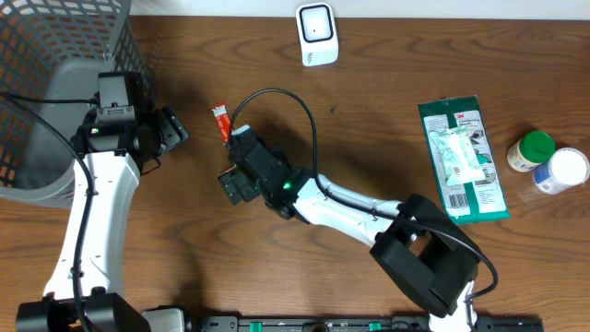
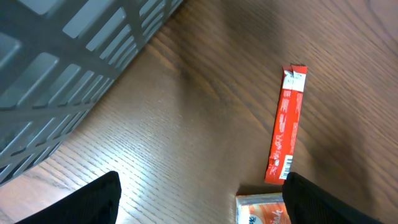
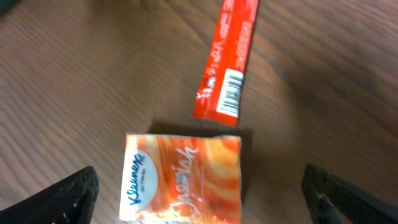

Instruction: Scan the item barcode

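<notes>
An orange Kleenex tissue pack [image 3: 180,177] lies flat on the wooden table, between the wide-apart fingers of my open right gripper [image 3: 205,202], and neither finger [image 3: 62,199] touches it. Just beyond it lies a red stick packet [image 3: 227,59] with its barcode facing up; the same red packet [image 1: 220,118] shows in the overhead view. There my right gripper [image 1: 238,186] hangs over the pack and hides it. My left gripper [image 2: 202,211] is open and empty, high above the table. A white scanner [image 1: 316,34] stands at the far edge.
A grey plastic basket [image 1: 55,83] fills the far left corner, right beside my left gripper [image 1: 171,129]. A green flat package [image 1: 461,161] and two small jars, green-lidded [image 1: 532,149] and white-lidded [image 1: 562,170], sit at the right. A black cable [image 1: 277,97] loops over the middle.
</notes>
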Robot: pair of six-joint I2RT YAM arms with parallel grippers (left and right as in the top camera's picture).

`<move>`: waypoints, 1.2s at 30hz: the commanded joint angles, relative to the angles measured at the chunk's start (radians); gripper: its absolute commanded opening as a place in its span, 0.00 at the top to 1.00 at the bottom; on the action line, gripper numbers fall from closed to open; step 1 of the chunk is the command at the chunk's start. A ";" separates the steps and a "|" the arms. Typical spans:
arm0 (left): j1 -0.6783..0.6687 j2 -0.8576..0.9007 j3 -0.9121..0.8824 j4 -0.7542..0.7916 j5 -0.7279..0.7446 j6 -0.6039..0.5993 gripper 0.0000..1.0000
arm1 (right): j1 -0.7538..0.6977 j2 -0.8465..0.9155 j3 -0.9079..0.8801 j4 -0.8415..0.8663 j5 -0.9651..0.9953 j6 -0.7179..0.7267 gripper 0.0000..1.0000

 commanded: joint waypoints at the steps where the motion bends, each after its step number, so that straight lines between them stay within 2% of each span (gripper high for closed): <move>1: 0.009 -0.012 0.006 -0.002 -0.013 -0.009 0.16 | 0.018 0.002 -0.042 0.050 0.017 0.017 0.01; 9: 0.009 -0.012 0.006 -0.002 -0.013 -0.009 0.16 | 0.040 0.078 -0.053 0.124 -0.054 0.017 0.02; 11: 0.009 -0.012 0.006 -0.002 -0.013 -0.009 0.16 | 0.046 0.095 -0.053 0.124 -0.053 0.016 0.08; 14: 0.009 -0.012 0.006 -0.002 -0.013 -0.009 0.16 | 0.045 0.095 -0.053 0.107 -0.039 0.017 0.24; 16: 0.009 -0.012 0.006 -0.002 -0.013 -0.009 0.16 | 0.040 0.076 -0.053 0.079 -0.012 0.017 0.29; 21: 0.009 -0.012 0.006 -0.002 -0.013 -0.009 0.16 | 0.013 -0.021 -0.053 -0.055 0.053 0.017 0.38; 28: 0.009 -0.012 0.006 -0.002 -0.013 -0.009 0.16 | -0.019 -0.166 -0.053 -0.265 0.135 0.017 0.39; 33: 0.009 -0.012 0.006 -0.002 -0.013 -0.009 0.16 | -0.068 -0.231 -0.053 -0.457 0.102 0.017 0.40; 36: 0.009 -0.012 0.006 -0.002 -0.013 -0.009 0.16 | -0.111 -0.227 -0.053 -0.550 -0.017 0.017 0.38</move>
